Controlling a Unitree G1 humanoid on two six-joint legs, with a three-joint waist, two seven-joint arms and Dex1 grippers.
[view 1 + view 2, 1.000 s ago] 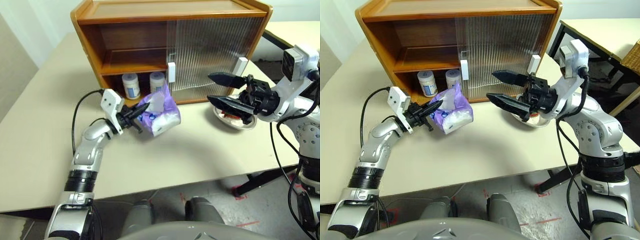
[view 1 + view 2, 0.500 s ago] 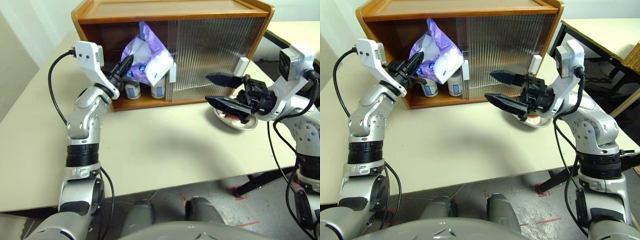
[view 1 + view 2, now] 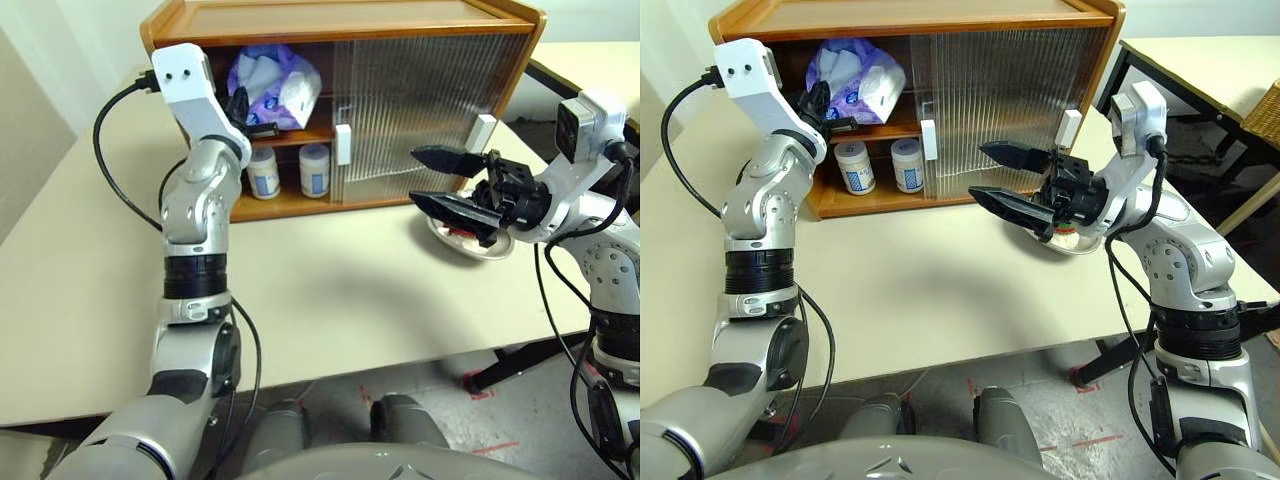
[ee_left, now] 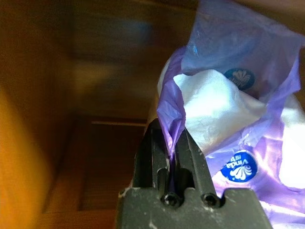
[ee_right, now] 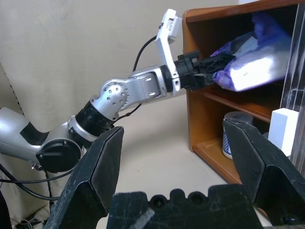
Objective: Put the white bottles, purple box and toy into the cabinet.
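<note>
1. Pale beige desk (image 3: 330, 290) fills the middle of your scene, with the cabinet (image 3: 340, 25) standing at its far side, its left half open and its ribbed sliding doors (image 3: 430, 105) covering the right half.
2. You can see the left gripper (image 3: 243, 108) raised to the level of the upper compartment, with its fingers (image 4: 155, 152) clenched on a fold of the purple box (image 3: 272, 80).
3. In the left wrist view, the fold is thin lavender wrapping with white tissue showing through it and a round blue mark on the side.
4. The purple box sits inside the upper compartment, above the inner shelf (image 3: 300, 135); you cannot tell whether it rests on the shelf or hangs from the grip.
5. Look below the shelf and you find the white bottles (image 3: 263, 172) side by side on the cabinet floor, both upright and slightly apart, the right one just beside the edge of the sliding door.
6. Your right gripper (image 3: 447, 182) hovers above the desk in front of the closed doors, pointing towards the left arm, with its fingers (image 3: 440, 158) spread wide and grasping nothing.
7. Behind the right gripper, a shallow steel dish (image 3: 470, 240) lies on the desk near the cabinet's right corner; something reddish lies in it, mostly hidden by the gripper.
</note>
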